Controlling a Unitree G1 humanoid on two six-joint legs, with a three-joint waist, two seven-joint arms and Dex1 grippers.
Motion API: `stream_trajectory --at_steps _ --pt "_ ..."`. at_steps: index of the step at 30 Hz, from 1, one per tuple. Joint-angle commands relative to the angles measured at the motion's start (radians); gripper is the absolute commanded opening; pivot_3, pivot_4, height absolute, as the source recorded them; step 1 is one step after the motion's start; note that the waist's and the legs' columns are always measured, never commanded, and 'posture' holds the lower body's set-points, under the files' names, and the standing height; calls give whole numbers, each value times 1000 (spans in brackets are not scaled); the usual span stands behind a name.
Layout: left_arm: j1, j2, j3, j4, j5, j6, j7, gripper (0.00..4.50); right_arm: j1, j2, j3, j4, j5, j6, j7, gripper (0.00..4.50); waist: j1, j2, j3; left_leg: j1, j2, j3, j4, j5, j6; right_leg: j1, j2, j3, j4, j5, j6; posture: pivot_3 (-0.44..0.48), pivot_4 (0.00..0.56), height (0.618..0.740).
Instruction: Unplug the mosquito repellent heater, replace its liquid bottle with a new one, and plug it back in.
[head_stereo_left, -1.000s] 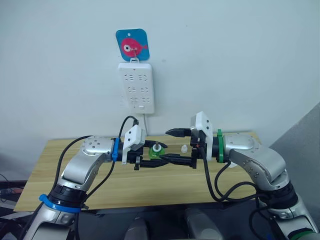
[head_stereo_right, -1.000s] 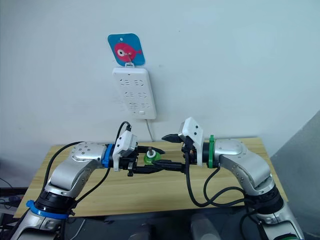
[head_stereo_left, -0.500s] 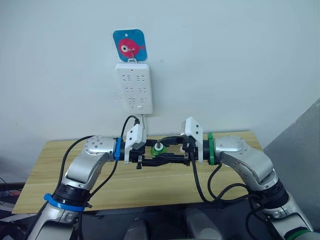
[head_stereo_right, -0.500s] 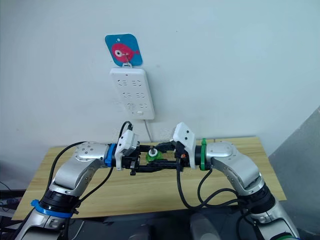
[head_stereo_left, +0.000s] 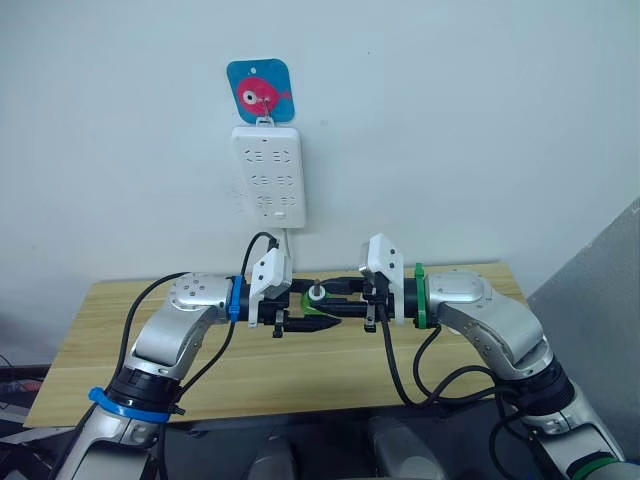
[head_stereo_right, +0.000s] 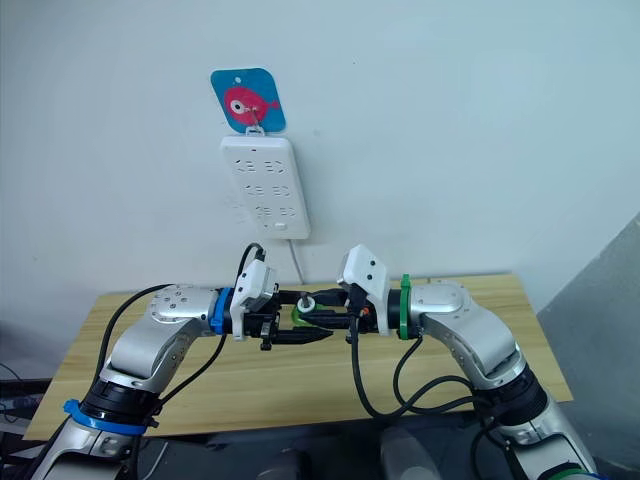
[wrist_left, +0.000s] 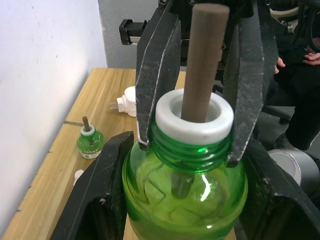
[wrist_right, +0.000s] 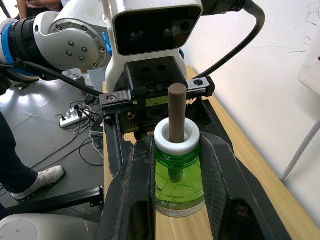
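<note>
A green liquid bottle (wrist_left: 185, 195) with a white collar and a brown wick hangs above the table between both arms. My left gripper (wrist_left: 187, 150) is shut on its body, one finger on each side. My right gripper (wrist_right: 176, 145) comes from the opposite side and is shut on the bottle's threaded neck just under the collar. The mosquito repellent heater (wrist_left: 126, 99), white with metal prongs, lies on the table near the wall. A second green bottle (wrist_left: 90, 143) stands upright beside it.
A white power strip (head_stereo_left: 268, 188) hangs on the wall under a blue fish hook (head_stereo_left: 260, 92), its cable dropping behind the wooden table (head_stereo_left: 250, 370). A small white cap (wrist_left: 77, 176) lies near the wall. A person (wrist_left: 300, 75) sits beyond the table's end.
My right gripper has moved left to the bottle and closed on its neck. The left gripper has kept its hold. The head view has shifted a little.
</note>
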Motion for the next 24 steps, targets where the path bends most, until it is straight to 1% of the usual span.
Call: stream_trajectory --at_steps 1,2,4,5,7,9,11,14,15,18,24 --pt "-8 -13 37 -29 -37 -11 3 2319 -13 12 -32 -14 27 -27 14 837 0 -1 -1 0 0 0 0 0 0 0 0 0 0 0 0 -177 55 711" --pt "-12 -15 44 -28 -47 -3 5 2319 -11 13 -36 -14 30 -27 14 837 0 -1 -1 0 0 0 0 0 0 0 0 0 0 0 0 -177 55 711" --pt "-17 -16 50 -24 -49 -3 5 3059 -9 14 -44 -16 34 -28 15 837 0 -1 -1 0 0 0 0 0 0 0 0 0 0 0 0 -177 55 711" --pt "-18 -14 50 -24 -48 -2 3 3285 -7 15 -51 -17 38 -28 14 837 0 -1 -1 0 0 0 0 0 0 0 0 0 0 0 0 -177 55 711" --pt "-17 -14 52 -21 -40 -8 9 3912 -6 15 -64 -17 47 -28 9 837 0 -1 -1 0 0 0 0 0 0 0 0 0 0 0 0 -179 48 711" --pt "-16 -12 62 -19 -47 23 28 4498 -5 18 -98 -16 73 -14 -1 837 0 -1 -2 0 0 0 0 0 0 0 0 0 0 0 0 -179 48 711" --pt "-15 -7 80 -29 -87 95 47 4500 -4 26 -144 -16 109 13 -19 837 0 -1 -3 0 0 0 0 0 0 0 0 -1 0 0 0 -179 48 711" --pt "-20 -29 147 -66 -195 254 141 4500 5 52 -242 -20 202 88 -76 837 -1 -2 -4 0 0 -1 1 0 0 0 0 -1 1 0 0 -181 46 711" --pt "-24 -41 166 -79 -217 280 174 4500 10 62 -271 -23 233 113 -98 837 -1 -2 -4 0 0 -1 1 0 0 0 0 -1 1 0 0 -180 47 711" --pt "-37 -71 221 -143 -317 405 274 4500 19 126 -393 -31 378 215 -216 837 0 -5 -7 0 0 -2 1 0 0 0 -1 -2 2 0 0 -175 46 711" --pt "-69 -134 329 -225 -567 640 487 4500 34 228 -524 -51 621 323 -421 837 -1 -5 -11 0 0 -2 1 0 0 0 -1 -2 2 1 -1 -173 47 711"
